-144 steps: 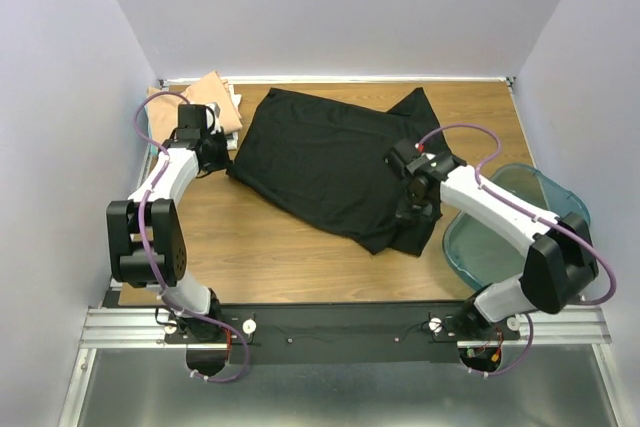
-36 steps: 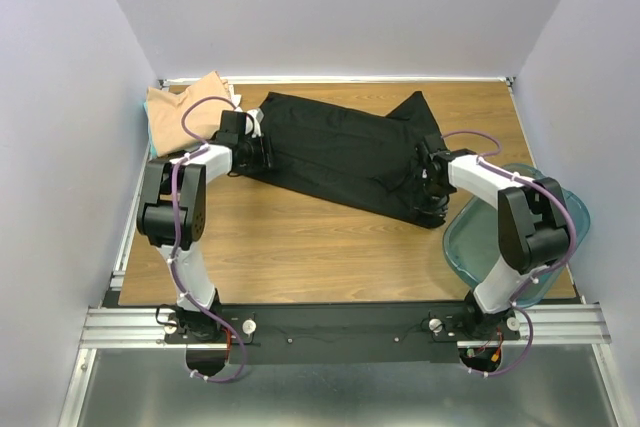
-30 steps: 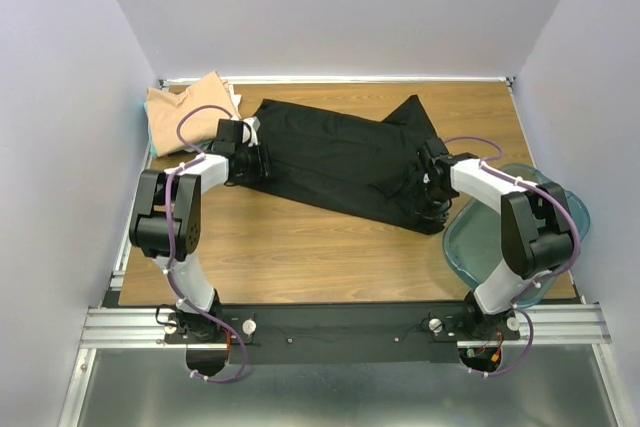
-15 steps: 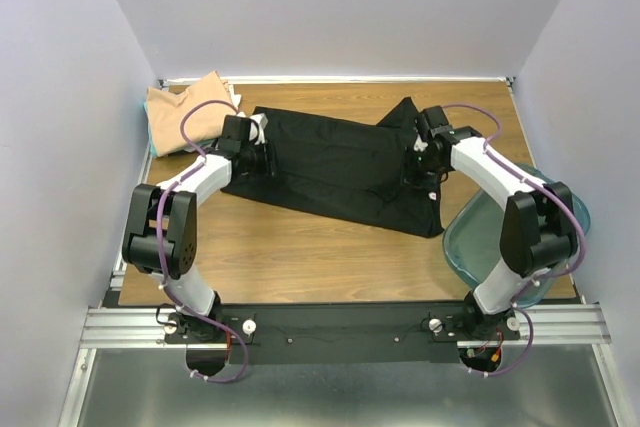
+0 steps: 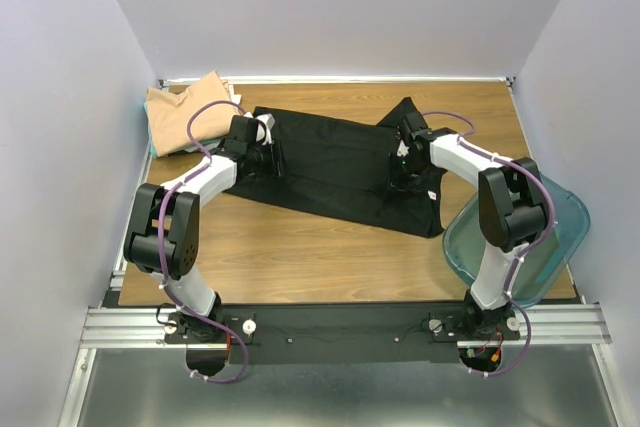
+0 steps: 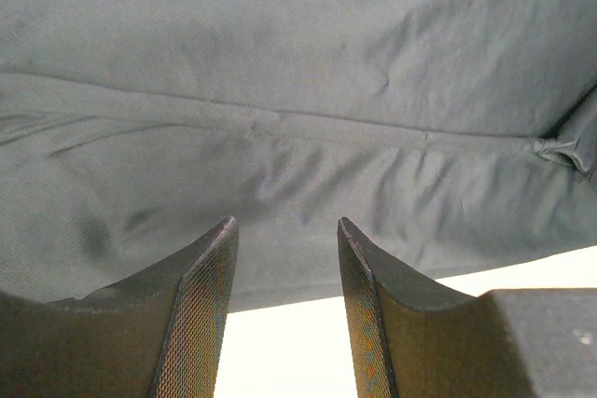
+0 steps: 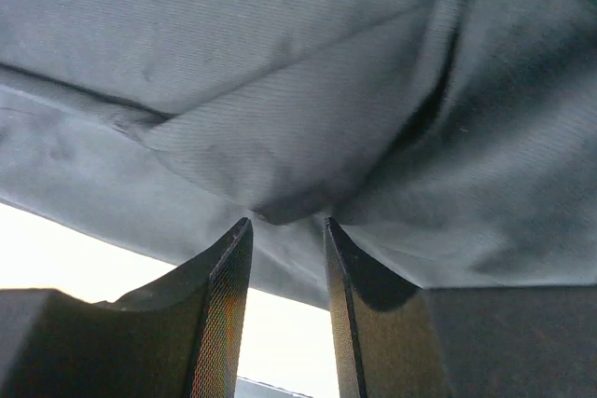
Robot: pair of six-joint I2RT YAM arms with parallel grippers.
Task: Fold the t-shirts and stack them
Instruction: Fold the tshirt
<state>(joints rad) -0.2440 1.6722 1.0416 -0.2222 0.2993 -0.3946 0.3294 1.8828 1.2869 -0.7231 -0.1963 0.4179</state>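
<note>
Two tools, left [image 6: 283, 230] and right [image 7: 287, 228], both parted over one black t-shirt [image 5: 335, 165]; one tan t-shirt [image 5: 185, 109] lies apart.

Pretty clearly a robotics lab test cell, not anyone's home. The wood-grain table [image 5: 300, 247] is boxed in on three sides by plain pale lavender walls [image 5: 340, 7], like a purpose-built enclosure with nothing on them. Along the near edge there's an aluminium extrusion rail [image 5: 340, 327] with a black plate, and the two white-and-black arms are bolted onto it, left arm [image 5: 165, 227] and right arm [image 5: 505, 217], with purple cables [image 5: 205, 117] looped loosely along them. Below the rail it's a bare metal panel [image 5: 330, 387]. Everything looks set up for camera recording from above rather than for living or shop use.
</note>
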